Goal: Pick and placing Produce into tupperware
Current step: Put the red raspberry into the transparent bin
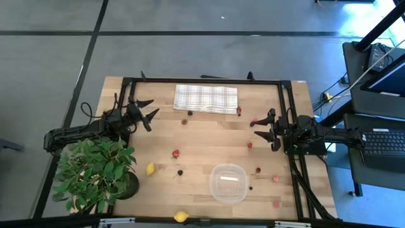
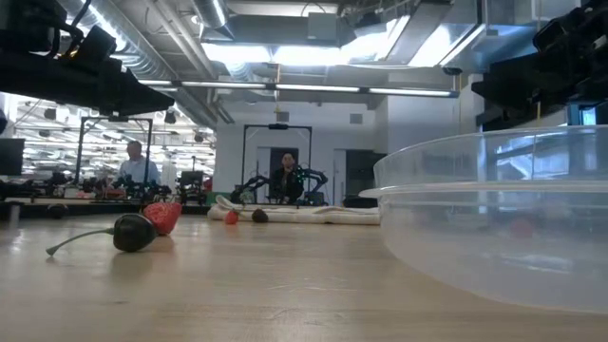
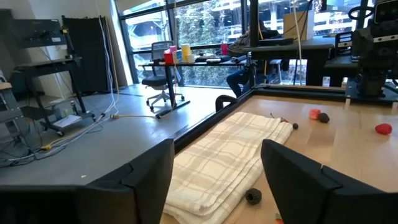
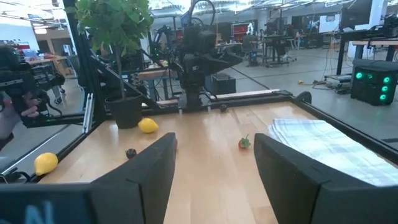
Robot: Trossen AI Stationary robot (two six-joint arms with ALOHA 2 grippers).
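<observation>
The tupperware (image 1: 228, 183) at the table's front looks empty; berries (image 1: 176, 153) and lemons (image 1: 150, 169) lie scattered around; left gripper (image 1: 147, 113) and right gripper (image 1: 262, 128), both spread, hold nothing.

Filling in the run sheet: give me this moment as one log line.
left gripper: jaws open, empty, near cloth | right gripper: jaws open, empty | tupperware: empty | lemons, berries: on table
</observation>
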